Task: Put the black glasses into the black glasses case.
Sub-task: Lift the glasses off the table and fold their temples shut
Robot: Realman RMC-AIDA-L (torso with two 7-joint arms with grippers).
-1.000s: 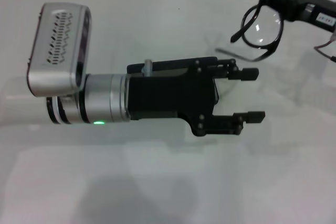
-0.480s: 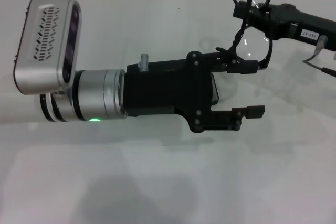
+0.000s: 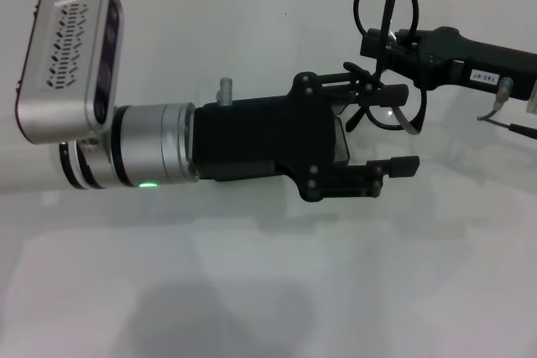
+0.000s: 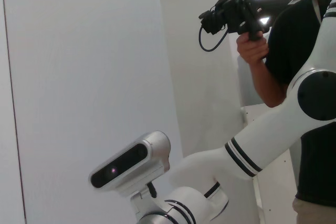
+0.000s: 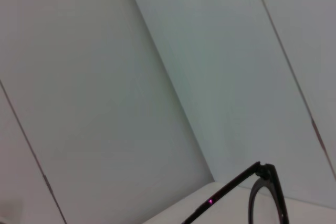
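Task incomplete: the right end effector (image 3: 382,44) grips the black glasses (image 3: 388,56) aloft at upper right of the head view, the left end effector (image 3: 401,138) beside them stands wide, the case is partly hidden under the left one.

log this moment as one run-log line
right pincer: shut on black glasses, held above table | left pincer: open, just below glasses | case: on table, partly hidden under left pincer

The left gripper (image 3: 401,142) is black with visible screws. Its wrist is silver with black rings and a green light. The camera (image 3: 69,64) housing is silver.
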